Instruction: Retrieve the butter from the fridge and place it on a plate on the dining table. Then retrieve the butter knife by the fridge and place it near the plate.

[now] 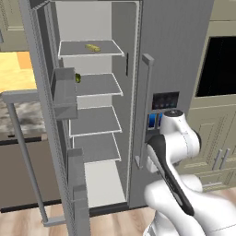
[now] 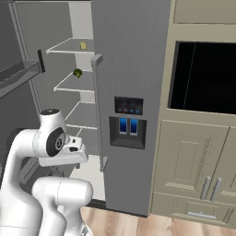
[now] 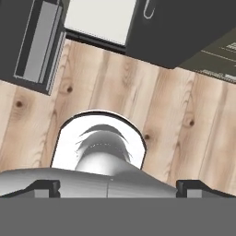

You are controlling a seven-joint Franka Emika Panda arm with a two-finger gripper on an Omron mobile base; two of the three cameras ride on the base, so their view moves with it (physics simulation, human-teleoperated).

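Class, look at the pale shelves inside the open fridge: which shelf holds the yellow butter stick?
The top shelf holds the butter; the shelf below has a small green item at its edge instead.

light: even, soft, rendered | shadows: faint | glare: slight sheen on white arm | focus: sharp, slightly pixelated

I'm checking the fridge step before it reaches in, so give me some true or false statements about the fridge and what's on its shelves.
1. The fridge has its left door open. True.
2. The butter lies on the bottom shelf. False: it lies on the top shelf.
3. A small green thing sits on the second shelf. True.
4. The gripper is shut on the butter. False: the butter lies on its shelf with nothing touching it.
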